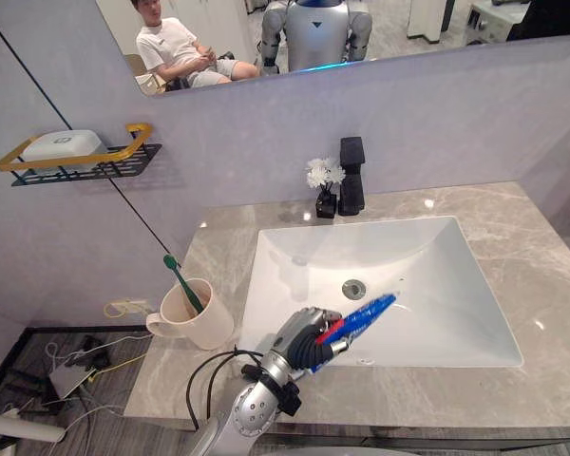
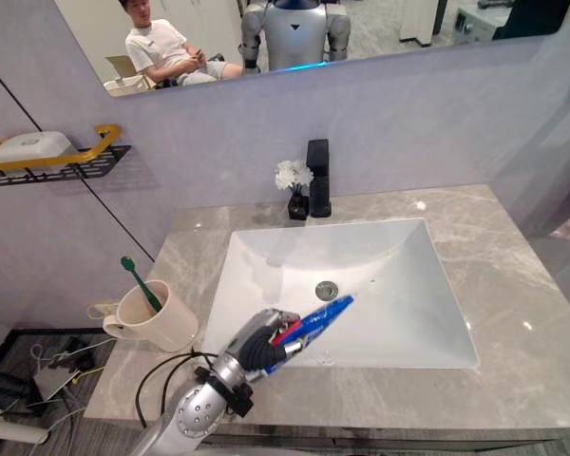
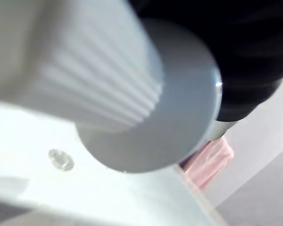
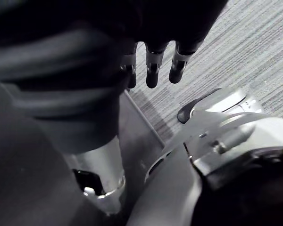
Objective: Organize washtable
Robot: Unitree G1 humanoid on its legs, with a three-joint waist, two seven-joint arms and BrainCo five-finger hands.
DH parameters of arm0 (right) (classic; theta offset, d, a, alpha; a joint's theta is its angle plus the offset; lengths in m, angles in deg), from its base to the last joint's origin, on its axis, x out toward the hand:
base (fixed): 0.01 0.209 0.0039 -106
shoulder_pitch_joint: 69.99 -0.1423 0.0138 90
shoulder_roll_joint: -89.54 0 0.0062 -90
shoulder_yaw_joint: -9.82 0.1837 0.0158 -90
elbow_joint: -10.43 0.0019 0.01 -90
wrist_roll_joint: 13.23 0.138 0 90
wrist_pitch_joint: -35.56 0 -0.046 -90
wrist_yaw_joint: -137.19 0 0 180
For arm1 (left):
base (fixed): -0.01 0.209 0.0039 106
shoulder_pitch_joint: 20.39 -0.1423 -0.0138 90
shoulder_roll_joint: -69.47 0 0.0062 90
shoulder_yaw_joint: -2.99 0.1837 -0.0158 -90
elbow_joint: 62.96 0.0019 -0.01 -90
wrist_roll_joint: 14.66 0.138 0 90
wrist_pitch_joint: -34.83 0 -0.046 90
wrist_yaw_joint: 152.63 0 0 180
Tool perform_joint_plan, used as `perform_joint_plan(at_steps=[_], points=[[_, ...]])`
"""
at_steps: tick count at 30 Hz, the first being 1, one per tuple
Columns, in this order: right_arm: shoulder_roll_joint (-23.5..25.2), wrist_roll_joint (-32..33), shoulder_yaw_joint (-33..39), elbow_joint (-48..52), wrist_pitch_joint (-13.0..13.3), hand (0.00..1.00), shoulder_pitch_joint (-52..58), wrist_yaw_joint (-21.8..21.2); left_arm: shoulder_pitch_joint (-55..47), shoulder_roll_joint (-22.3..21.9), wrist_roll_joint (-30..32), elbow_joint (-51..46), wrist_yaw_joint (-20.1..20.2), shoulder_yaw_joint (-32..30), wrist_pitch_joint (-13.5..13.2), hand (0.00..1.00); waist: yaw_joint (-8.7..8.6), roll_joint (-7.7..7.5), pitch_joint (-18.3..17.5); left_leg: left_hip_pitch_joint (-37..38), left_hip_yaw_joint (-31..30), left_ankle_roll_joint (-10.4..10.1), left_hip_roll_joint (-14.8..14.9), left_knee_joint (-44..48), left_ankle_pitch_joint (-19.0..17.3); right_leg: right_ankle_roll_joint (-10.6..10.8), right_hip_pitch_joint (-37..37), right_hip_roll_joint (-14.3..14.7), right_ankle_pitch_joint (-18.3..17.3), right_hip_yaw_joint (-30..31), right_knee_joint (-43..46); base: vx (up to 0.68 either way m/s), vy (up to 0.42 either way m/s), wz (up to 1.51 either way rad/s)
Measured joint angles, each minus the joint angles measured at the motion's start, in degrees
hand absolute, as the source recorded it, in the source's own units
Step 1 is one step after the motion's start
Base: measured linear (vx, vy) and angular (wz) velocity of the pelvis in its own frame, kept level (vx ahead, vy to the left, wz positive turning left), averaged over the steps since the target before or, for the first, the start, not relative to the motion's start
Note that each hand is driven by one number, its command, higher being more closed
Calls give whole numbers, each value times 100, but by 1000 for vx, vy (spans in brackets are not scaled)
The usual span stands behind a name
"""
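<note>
Fingers (image 1: pixel 315 326) of our left hand (image 1: pixel 299 344) are wrapped round the toothpaste tube (image 1: pixel 369 312), and we have it over the front edge of the sink (image 1: pixel 456 285), down by the basin's 7 o'clock corner. Its long axis lies low and slanted. The flat crimped tail runs out towards 2 o'clock, aimed roughly at the drain (image 1: pixel 353 288), with the white ribbed cap (image 3: pixel 132 108) tucked back by our wrist.

We judge it light and soft-bodied, a squeezable skin that will dent and may slither if pinched at the tail (glossy, so probably slick). The best hold, we reckon, is the stiffer end near the cap, about where we have it.

Out at 9 o'clock from the hand stands the cream cup (image 1: pixel 204 328) on the countertop (image 1: pixel 541 256). A green toothbrush (image 1: pixel 180 280) leans in it, so it's a likely home for the tube.

Further off at 12 o'clock are the black faucet (image 1: pixel 351 176) and small white flowers (image 1: pixel 324 174).

Our right hand (image 4: pixel 153 66) hangs with its fingers straight and loose, holding nothing, above the floor (image 4: pixel 254 47).
</note>
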Motion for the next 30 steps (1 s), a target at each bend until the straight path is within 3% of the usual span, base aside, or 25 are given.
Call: perform_joint_plan(at_steps=[3,10,18,23,30], points=[[98,310,113,-2,16,0,48,38,153,-67,-210,-228,-245,-147,-5,100,-12,-112,-69,-2,37,1,0,0,-1,1,-66,-8,-19,33,71,-46,3,-6],[202,756,688,56,88,0,122,273,212,-256,-593,-697,-728,-649,-8,100,-12,-203,-155,-108,148,16,7,60,-24,0,-286,32,-25,170,215,-49,-2,-9],[347,791,1141,1146,201,0,190,738,217,-566,-770,-1231,-1119,-1129,-8,100,-17,-303,-354,-285,365,0,114,368,-241,-24,-418,123,85,408,122,-5,5,-15],[376,691,1369,2404,226,0,175,1011,217,-695,-768,-1256,-1144,-1265,-8,100,-7,-319,-367,-288,565,-35,202,469,-363,-16,-441,211,175,605,4,8,-1,-23],[387,-227,1882,3859,155,0,187,1645,218,-822,-765,-1357,-1146,-1322,-4,100,-14,-418,-430,-359,664,-51,223,477,-396,49,-513,256,329,621,-90,22,1,-7]])
